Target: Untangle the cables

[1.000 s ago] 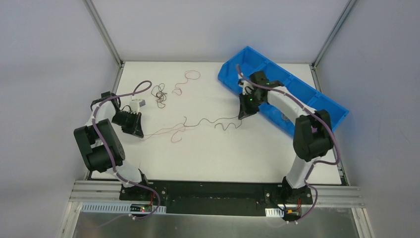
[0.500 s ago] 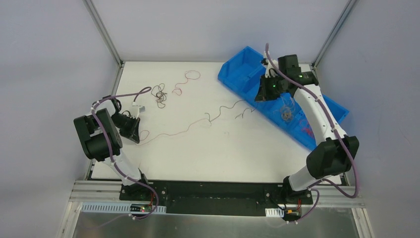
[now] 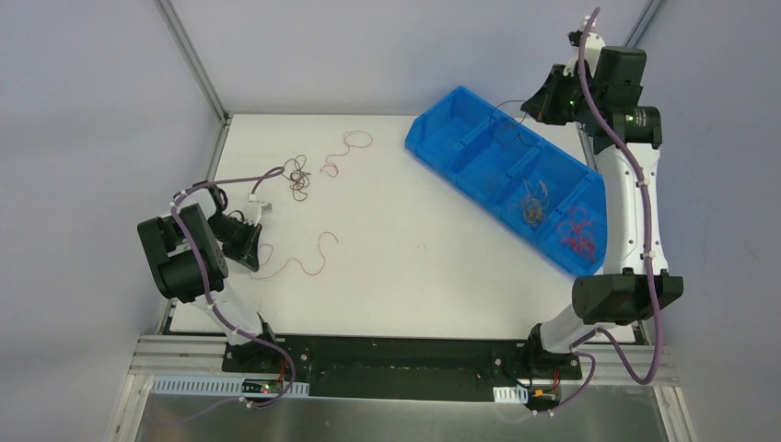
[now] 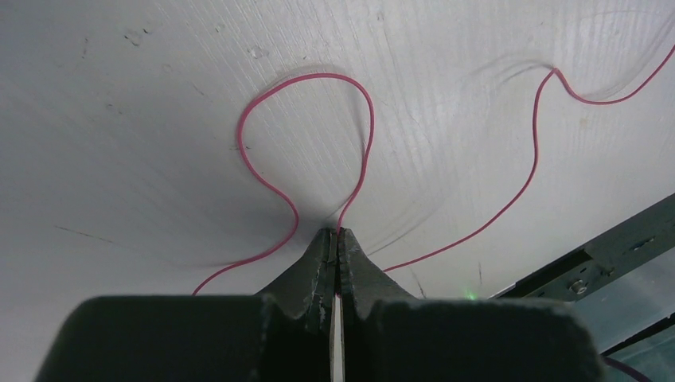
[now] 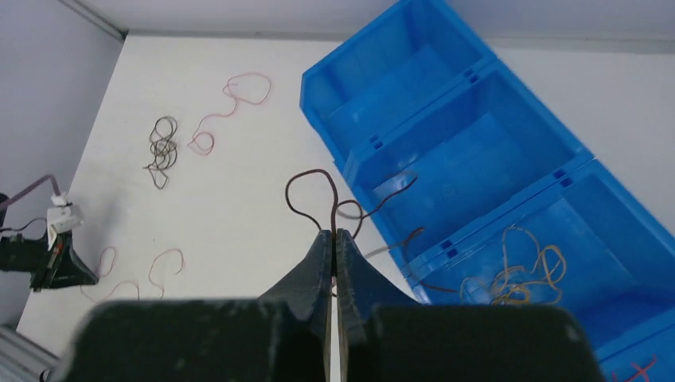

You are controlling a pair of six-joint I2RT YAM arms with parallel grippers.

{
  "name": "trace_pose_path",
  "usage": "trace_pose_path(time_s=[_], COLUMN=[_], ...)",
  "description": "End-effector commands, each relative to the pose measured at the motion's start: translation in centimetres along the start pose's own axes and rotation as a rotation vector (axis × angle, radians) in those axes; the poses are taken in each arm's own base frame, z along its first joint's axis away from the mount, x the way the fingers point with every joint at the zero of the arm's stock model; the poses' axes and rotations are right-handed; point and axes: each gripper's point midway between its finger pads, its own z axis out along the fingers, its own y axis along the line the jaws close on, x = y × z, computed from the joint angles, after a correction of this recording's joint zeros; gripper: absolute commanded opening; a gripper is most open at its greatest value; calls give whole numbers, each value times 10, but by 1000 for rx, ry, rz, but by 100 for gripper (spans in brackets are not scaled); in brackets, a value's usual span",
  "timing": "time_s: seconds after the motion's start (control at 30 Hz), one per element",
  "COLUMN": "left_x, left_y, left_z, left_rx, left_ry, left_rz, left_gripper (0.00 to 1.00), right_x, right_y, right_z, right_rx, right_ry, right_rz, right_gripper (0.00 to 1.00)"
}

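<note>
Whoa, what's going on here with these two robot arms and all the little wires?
Two robot arms are sorting thin curly wires. The left hand is shut on a thin red wire lying on the white table. The right hand pinches a curly dark brown wire, holding it high over a long blue plastic bin. Two of the bin's compartments already hold orange wires and red wires; a dark coil and a pink strand wait on the table.

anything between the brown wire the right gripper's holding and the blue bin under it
Nothing visible does. The dark brown cable hangs free from the right gripper, jaws shut on it, above the blue bin and its open compartments. The orange cables lie in a compartment further along.
</note>
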Motion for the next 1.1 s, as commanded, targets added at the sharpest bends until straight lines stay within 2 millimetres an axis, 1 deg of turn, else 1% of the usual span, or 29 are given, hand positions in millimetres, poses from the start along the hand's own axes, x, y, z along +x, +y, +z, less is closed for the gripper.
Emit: trace_pose_path(time_s=[0.0,0.03,0.07,0.17,0.2,0.3,0.43,0.5,0.6,0.67,0.77,0.8,0.83,0.87,0.93,0.97,1.0,1.07], left_x=[7,1,-5,-26,-34,-62,-101,-121,-149,-168,-193,-203,-213,-222,-238,-244,-251,-262], left_y=[0,-4,-9,-27,-32,-47,-61,-65,-60,-46,-17,-6,1,7,14,17,18,18], left_z=[4,2,-2,-16,-21,-42,-74,-90,-109,-116,-121,-122,-126,-120,-112,-105,-98,-78], left_rx=[-9,2,10,22,22,23,36,41,30,-12,-93,-117,-123,-114,-102,-100,-102,-102], left_ry=[27,2,-25,-100,-126,-224,-352,-405,-466,-500,-537,-551,-569,-570,-588,-592,-594,-579], left_rz=[56,53,53,64,68,62,32,7,-47,-107,-219,-262,-290,-317,-343,-335,-319,-278], left_gripper=[0,6,15,48,55,67,76,98,99,99,99,99,99,99,99,99,99,99], right_x=[-30,-31,-32,-35,-35,-33,-22,-13,1,11,29,36,42,48,53,54,53,50], right_y=[-11,-14,-18,-27,-32,-41,-60,-72,-88,-100,-117,-122,-125,-127,-126,-124,-120,-107], right_z=[7,9,12,21,26,41,68,82,104,119,138,143,147,150,152,151,149,144], right_rx=[26,36,51,79,91,105,140,169,195,217,253,261,265,264,253,250,241,202], right_ry=[-77,-81,-86,-95,-96,-87,-56,-43,-18,3,51,69,88,107,128,133,134,136], right_rz=[27,26,26,25,28,39,66,73,75,72,68,64,62,64,68,70,70,75], right_gripper=[0,0,0,0,0,0,0,0,0,0,0,4,14,28,53,61,65,70])
